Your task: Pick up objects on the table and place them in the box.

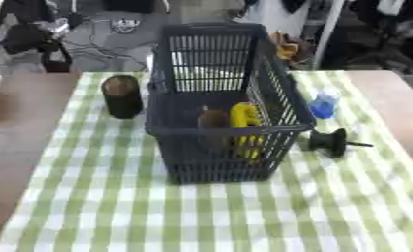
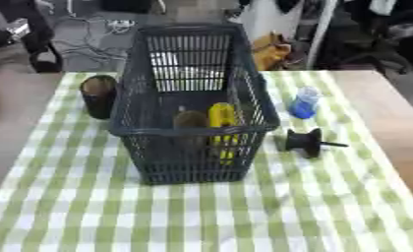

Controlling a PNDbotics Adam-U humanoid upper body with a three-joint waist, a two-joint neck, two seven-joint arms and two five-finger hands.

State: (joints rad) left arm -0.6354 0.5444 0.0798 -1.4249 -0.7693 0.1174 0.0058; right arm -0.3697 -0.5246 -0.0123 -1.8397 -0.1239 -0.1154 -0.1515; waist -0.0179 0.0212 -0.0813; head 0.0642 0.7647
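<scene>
A dark blue slatted basket [image 1: 219, 129] stands in the middle of the green-and-white checked tablecloth [image 1: 192, 216]. Inside it lie a yellow object [image 1: 245, 118] and a brown rounded object [image 1: 213, 118]. Left of the basket stands a dark upright cylinder with a brownish top [image 1: 122, 96]. To the right of the basket sits a small blue bottle [image 1: 323, 104], and a black object with a thin spike [image 1: 333, 141] lies nearer the front. The left hand shows at the top left of the left eye view; the right hand shows in neither view.
Bare brown table [image 1: 25, 128] shows to the left and right of the cloth. Behind the table's far edge lie cables, bags and dark clutter [image 1: 89, 29] on the floor.
</scene>
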